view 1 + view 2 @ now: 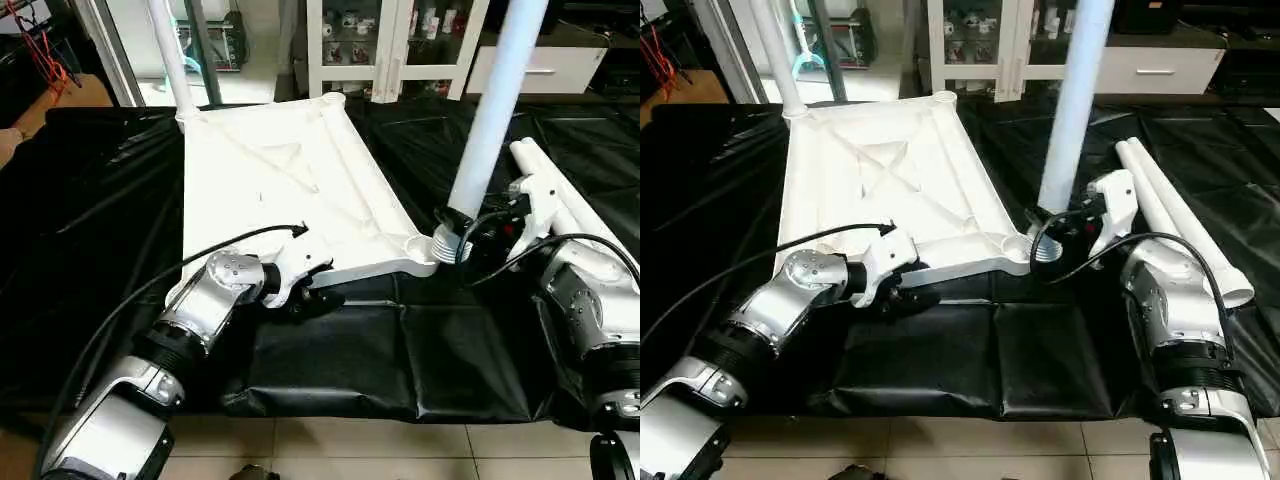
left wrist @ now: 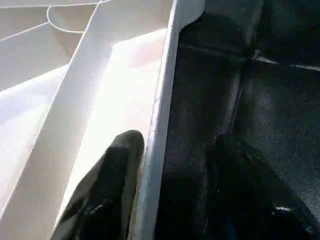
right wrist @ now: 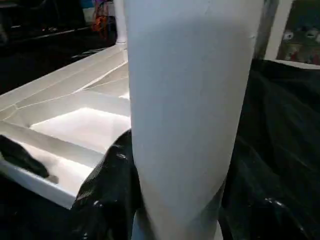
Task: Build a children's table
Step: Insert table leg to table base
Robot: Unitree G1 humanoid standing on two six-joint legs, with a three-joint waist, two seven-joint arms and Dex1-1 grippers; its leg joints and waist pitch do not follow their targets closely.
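Where cropped above, leg (image 1: 490,120) topless.

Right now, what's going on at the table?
The white plastic rectangular tabletop lies underside-up on the black sheet. The left pincer straddles its near rim, one finger inside, one outside. The right pincer holds a long white tubular leg upright at the near right corner socket. Another leg already stands in the far left corner. Two spare white legs lie on the sheet to the right.
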